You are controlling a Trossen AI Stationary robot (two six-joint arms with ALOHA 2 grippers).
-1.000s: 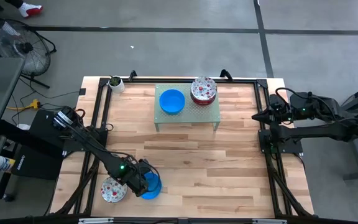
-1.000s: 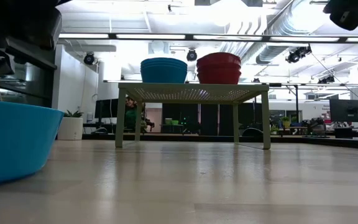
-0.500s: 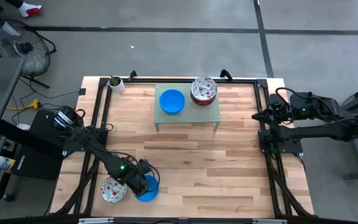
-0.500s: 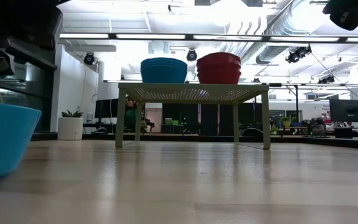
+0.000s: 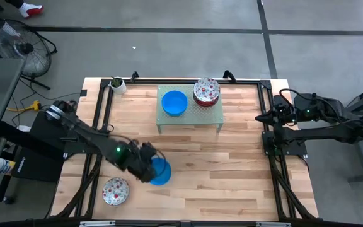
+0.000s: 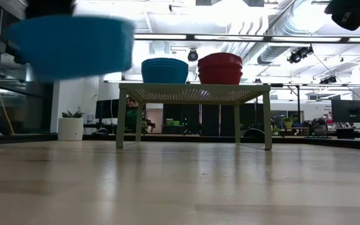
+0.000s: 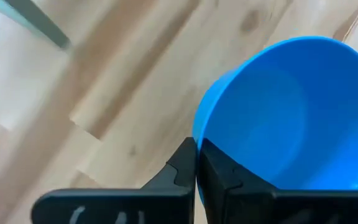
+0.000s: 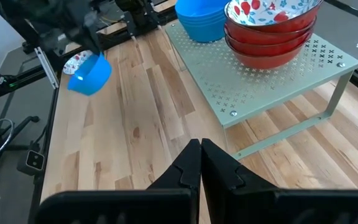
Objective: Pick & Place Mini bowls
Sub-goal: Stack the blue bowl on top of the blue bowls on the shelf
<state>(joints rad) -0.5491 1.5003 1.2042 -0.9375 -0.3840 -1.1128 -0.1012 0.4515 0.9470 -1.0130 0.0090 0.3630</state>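
Note:
A plain blue mini bowl [image 5: 161,171] hangs in the air over the table's near left part, with my left gripper [image 5: 147,169] shut on it. The low view shows this bowl [image 6: 70,47] well above the tabletop. A white mini bowl with red speckles [image 5: 115,190] sits on its base near the front left corner. On the green perforated rack [image 5: 191,117] stand a stack of blue bowls [image 5: 174,103] and a stack of red-and-floral bowls [image 5: 207,92]. My right gripper [image 8: 199,158] waits shut at the table's right edge. My left gripper pinches the blue bowl's rim [image 7: 197,138] at the side nearest the wrist. One finger [image 7: 219,177] is inside the bowl and the other [image 7: 180,169] is outside its wall. The fingers slant down from the table's left. The bowl is lifted clear and tilted.
A small white pot with a green plant [image 5: 117,84] stands at the far left corner. Black rails [image 5: 103,120] run along the table's left and right sides. Bare wood [image 5: 219,164] lies between the rack and the near edge.
My left gripper has risen and gone toward the table's far edge and a little to the right, taking the blue bowl with it. The bowl, which rested on the table beside the speckled bowl, now hangs clear of it. The speckled bowl has stayed in place.

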